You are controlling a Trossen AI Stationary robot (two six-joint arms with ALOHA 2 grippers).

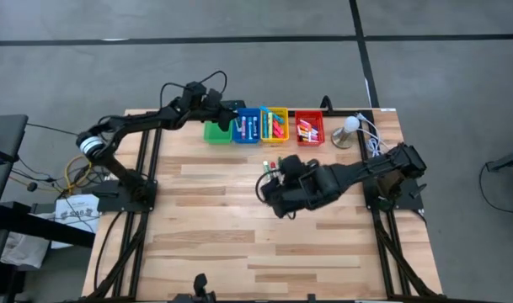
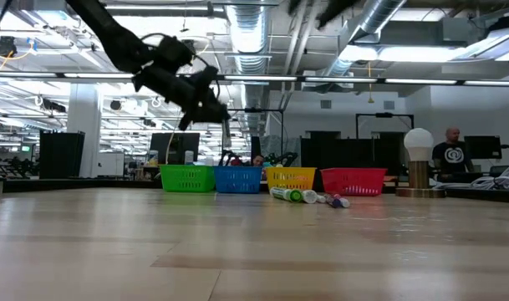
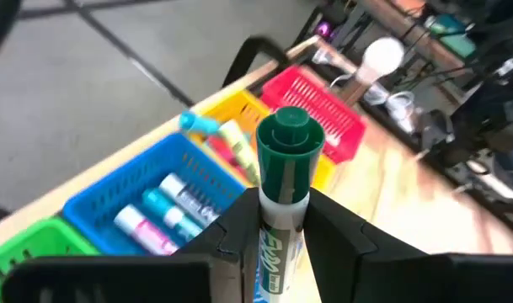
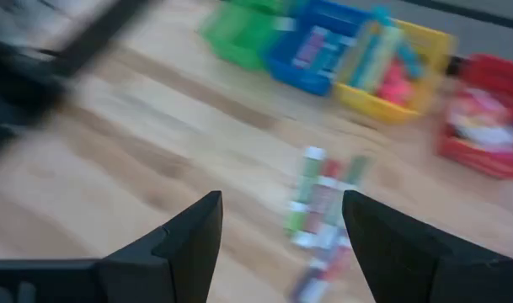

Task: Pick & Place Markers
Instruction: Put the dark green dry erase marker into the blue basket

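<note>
pale wood planks make up the table [image 1: 239, 244], which sits on a grey concrete floor; beyond its far edge the low view shows an open workroom with ducts, monitors and a person standing far off.

a green-capped marker [image 3: 283, 181] is pinched upright between the fingers of the left gripper [image 3: 277, 231], cap pointing away from the wrist, held in the air above the row of bins. from the high view that gripper [image 1: 225, 114] hangs over the green bin [image 1: 216, 132], near its border with the blue bin [image 1: 246, 126]. the blue bin holds several markers with blue, cyan and pink caps; next along the far edge stand the yellow bin [image 1: 275, 124] and the red bin [image 1: 309, 127], both with markers inside. all four bins sit side by side, touching or nearly so, tight against the table's far edge.

a small cluster of loose markers [image 1: 271, 164] lies on the wood just in front of the yellow bin, green, white and reddish ones close together [image 4: 319, 202].

the right gripper [image 4: 281, 231] has its fingers spread wide with nothing between them, high over the table near that cluster on the side away from the bins [image 1: 269, 189].

past the red bin stands a round white lamp [image 1: 350, 126] by the corner. the near half of the table is bare wood.
</note>
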